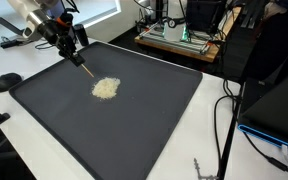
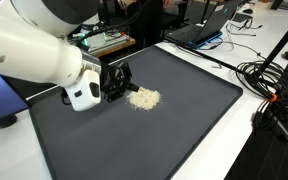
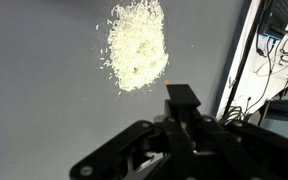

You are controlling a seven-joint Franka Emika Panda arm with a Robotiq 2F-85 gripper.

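A small pile of pale grains (image 1: 105,88) lies on a large dark mat (image 1: 154,125) and shows in both exterior views (image 2: 143,98). My gripper (image 1: 69,42) hangs over the mat's far left part, just beside the pile (image 2: 117,82). It is shut on a thin stick-like tool (image 1: 84,68) with an orange-brown end that slants down toward the pile and stops just short of it. In the wrist view the jaws (image 3: 181,112) clamp the tool's black block (image 3: 181,96), and the pile (image 3: 137,45) lies just beyond it on the mat (image 3: 44,90).
The mat lies on a white table. A black round object (image 1: 8,81) sits off its left corner. Cables (image 1: 224,120) hang at the right edge, and a tangle of them (image 2: 269,85) lies beside the table. Electronics (image 1: 179,35) and a laptop (image 2: 204,30) stand behind.
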